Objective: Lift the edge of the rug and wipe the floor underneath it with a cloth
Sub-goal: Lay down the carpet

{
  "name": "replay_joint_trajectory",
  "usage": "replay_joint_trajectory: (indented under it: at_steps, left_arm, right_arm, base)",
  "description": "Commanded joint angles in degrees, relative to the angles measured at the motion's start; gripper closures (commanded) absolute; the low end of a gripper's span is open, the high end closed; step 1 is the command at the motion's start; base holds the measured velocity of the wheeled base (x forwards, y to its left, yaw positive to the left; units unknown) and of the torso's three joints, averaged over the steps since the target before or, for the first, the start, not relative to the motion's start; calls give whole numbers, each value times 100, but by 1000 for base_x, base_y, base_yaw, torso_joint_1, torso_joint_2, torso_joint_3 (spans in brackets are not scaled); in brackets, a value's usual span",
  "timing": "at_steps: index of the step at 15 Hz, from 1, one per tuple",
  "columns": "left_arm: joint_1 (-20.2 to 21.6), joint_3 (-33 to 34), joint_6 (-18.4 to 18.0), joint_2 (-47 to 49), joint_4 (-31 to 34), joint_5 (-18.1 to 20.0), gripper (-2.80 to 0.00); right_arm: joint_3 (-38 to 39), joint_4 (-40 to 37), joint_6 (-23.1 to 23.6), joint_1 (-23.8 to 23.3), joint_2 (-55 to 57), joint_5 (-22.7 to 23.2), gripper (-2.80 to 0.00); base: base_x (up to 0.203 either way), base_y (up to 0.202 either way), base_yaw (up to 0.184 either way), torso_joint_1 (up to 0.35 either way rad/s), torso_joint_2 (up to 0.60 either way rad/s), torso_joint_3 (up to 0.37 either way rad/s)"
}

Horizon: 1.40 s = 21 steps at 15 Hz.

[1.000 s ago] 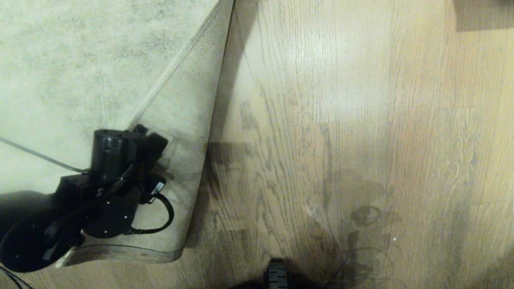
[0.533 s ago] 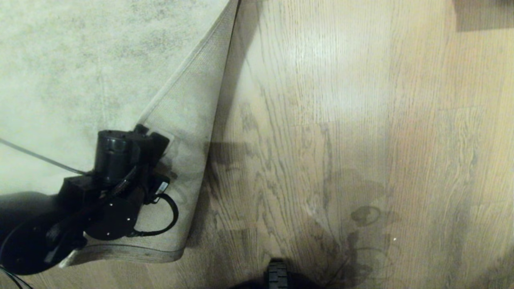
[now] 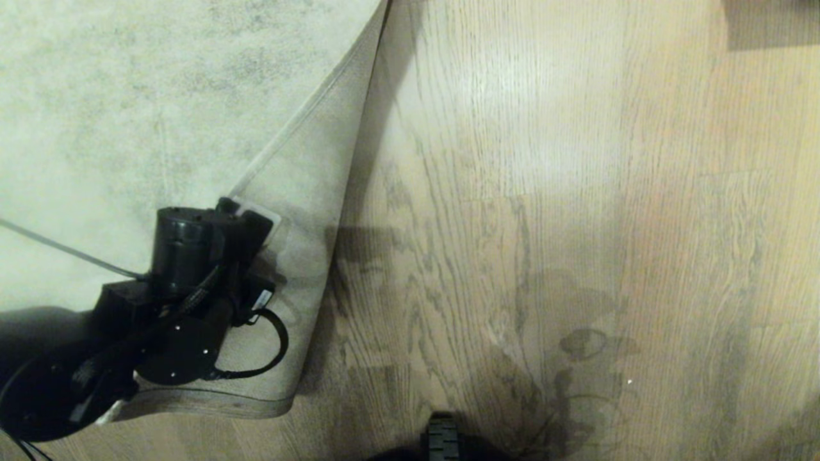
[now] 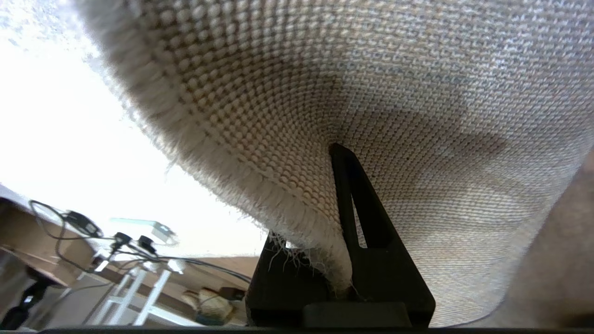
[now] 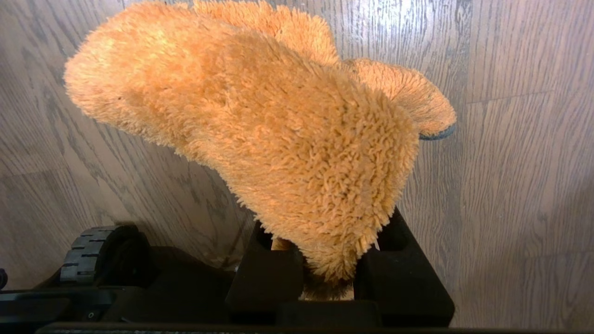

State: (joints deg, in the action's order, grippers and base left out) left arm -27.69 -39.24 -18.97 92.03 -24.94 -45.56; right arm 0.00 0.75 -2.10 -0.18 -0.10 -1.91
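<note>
The pale mottled rug (image 3: 128, 96) fills the left of the head view. Its near corner is lifted and folded back, so the woven backing (image 3: 301, 211) faces up. My left gripper (image 3: 246, 221) is shut on the rug edge (image 4: 297, 218); one black finger (image 4: 366, 241) presses the backing and the other is hidden behind the fringe. Bare oak-look floor (image 3: 544, 192) lies to the right of the fold. In the right wrist view my right gripper (image 5: 325, 264) is shut on the fluffy orange cloth (image 5: 278, 130), which hangs above the floor (image 5: 519, 185) with a teal bit (image 5: 436, 135) at its far end.
A dark wheel of my base (image 3: 442, 442) sits at the near edge, also the wheel (image 5: 88, 253) in the right wrist view. A dark block (image 3: 769, 25) lies at the far right corner. Cables and a white stand (image 4: 139, 273) show beyond the rug.
My left gripper has shifted slightly to the right with the rug corner, and the fold line has moved a little right with it. The right arm has not visibly moved.
</note>
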Motion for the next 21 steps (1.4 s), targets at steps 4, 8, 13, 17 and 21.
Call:
replay_joint_trajectory:
  at_steps: [4, 8, 13, 17, 21]
  left_arm:
    - [-191, -24, 198, -131, -19, -41, 0]
    - [-193, -16, 207, -157, -19, -32, 0]
    - [-193, 22, 315, -168, -19, -41, 0]
    - [-184, -5, 330, -168, -19, -23, -280]
    - [-272, -5, 446, -252, -19, -23, -280]
  right_arm:
    - [0, 1, -1, 6, 10, -2, 0]
    - [0, 4, -1, 1, 10, -2, 0]
    - [0, 4, -1, 1, 10, -2, 0]
    - [0, 4, -1, 1, 10, -2, 0]
    - [0, 4, -1, 1, 10, -2, 0]
  base:
    - [0, 0, 0, 0, 0, 0]
    - [0, 0, 0, 0, 0, 0]
    - [0, 0, 0, 0, 0, 0]
    - [0, 0, 0, 0, 0, 0]
    - [0, 0, 0, 0, 0, 0]
